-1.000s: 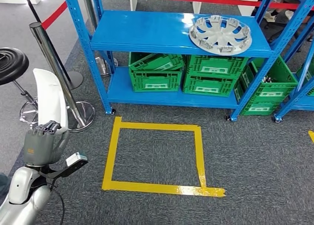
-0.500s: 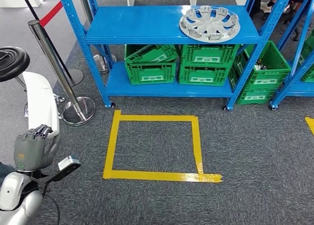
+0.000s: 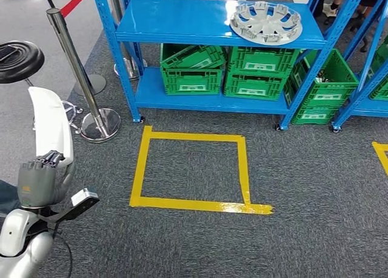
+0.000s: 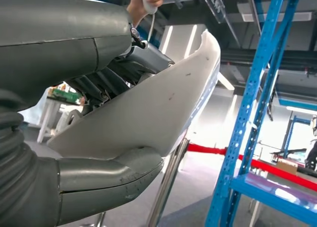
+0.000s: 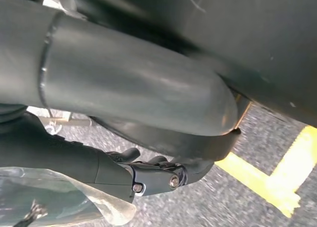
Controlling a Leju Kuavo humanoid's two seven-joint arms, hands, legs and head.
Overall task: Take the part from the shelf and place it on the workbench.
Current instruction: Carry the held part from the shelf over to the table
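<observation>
My grey left hand (image 3: 39,182) grips a white curved plastic panel (image 3: 50,127) above dark grey speckled carpet (image 3: 311,193) marked with a yellow tape rectangle (image 3: 192,172), before a bright blue metal shelf rack (image 3: 183,20) bearing a silver spoked wheel cover (image 3: 265,22) over green latticed plastic crates (image 3: 219,71).

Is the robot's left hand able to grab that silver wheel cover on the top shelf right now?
Probably not: the left hand already holds a white part, and the wheel cover lies far off across the floor.
</observation>
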